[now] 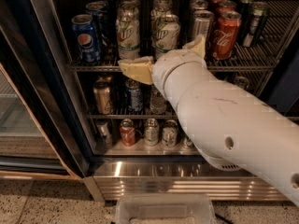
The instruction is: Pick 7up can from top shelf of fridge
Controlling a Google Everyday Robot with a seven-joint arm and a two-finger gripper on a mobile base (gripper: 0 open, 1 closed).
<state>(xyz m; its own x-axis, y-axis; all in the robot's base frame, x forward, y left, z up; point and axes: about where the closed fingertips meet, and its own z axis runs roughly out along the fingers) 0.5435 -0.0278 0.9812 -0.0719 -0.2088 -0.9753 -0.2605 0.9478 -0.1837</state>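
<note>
White arm point(233, 125) fills lower right. Gripper point(161, 54) at frame centre, at top shelf point(88, 66) front bar, fingers spread wide, nothing pinched. 7up can point(166, 34) upright on shelf, upper centre, just behind, ungrasped. Reach looks done; closing and lift-out left.

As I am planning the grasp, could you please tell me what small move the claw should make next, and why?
Probably ease the claw slightly forward before closing. Its fingers stand spread on either side of the front 7up can on the top shelf, low by the can's base, and are not closed on it.
</note>
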